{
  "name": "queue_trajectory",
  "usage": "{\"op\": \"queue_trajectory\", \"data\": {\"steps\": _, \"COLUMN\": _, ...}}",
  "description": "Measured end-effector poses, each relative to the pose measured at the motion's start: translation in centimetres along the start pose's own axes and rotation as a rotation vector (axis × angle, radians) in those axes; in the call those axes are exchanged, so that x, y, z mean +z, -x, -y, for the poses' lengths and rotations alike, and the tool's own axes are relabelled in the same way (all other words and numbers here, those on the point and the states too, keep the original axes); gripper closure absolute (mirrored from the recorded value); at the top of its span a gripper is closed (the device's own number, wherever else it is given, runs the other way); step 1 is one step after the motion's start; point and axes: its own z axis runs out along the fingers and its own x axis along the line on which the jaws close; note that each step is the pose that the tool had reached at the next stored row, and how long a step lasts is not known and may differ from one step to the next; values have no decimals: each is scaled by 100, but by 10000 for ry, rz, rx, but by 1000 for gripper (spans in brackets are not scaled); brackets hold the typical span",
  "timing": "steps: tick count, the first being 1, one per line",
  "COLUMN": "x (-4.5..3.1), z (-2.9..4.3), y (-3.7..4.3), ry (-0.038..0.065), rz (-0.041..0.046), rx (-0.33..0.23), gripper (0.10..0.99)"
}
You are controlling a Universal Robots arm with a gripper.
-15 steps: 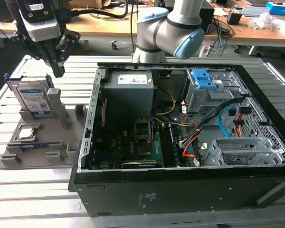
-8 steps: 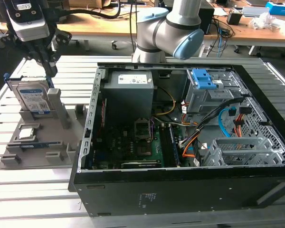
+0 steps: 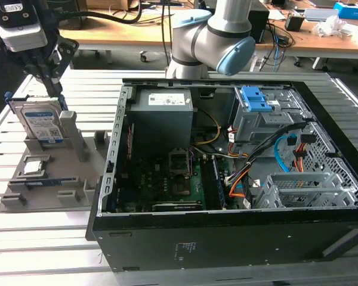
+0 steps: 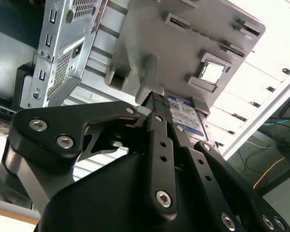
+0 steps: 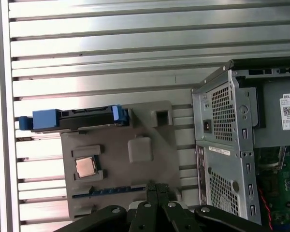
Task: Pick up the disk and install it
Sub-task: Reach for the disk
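On my slatted tabletop [image 3: 48, 256], the open computer case [image 3: 227, 241] takes up the exterior view's right. At that view's left sits the grey holder [image 3: 53, 179]. The disk [image 3: 42, 122] stands on edge in it, upper left of the frame. My claw [image 3: 52, 89] hangs at the disk's top edge, fingers together. A small chip [image 3: 34, 167] lies below the disk.

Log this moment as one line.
end effector: shut, above disk | disk: upright in grey fixture | contact: unclear | installed: no
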Motion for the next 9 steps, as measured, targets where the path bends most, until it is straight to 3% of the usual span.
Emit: {"op": "queue_trajectory", "data": {"steps": 9, "x": -5, "z": 14, "y": -191, "ry": 0, "rz": 1, "rx": 1, "gripper": 980}}
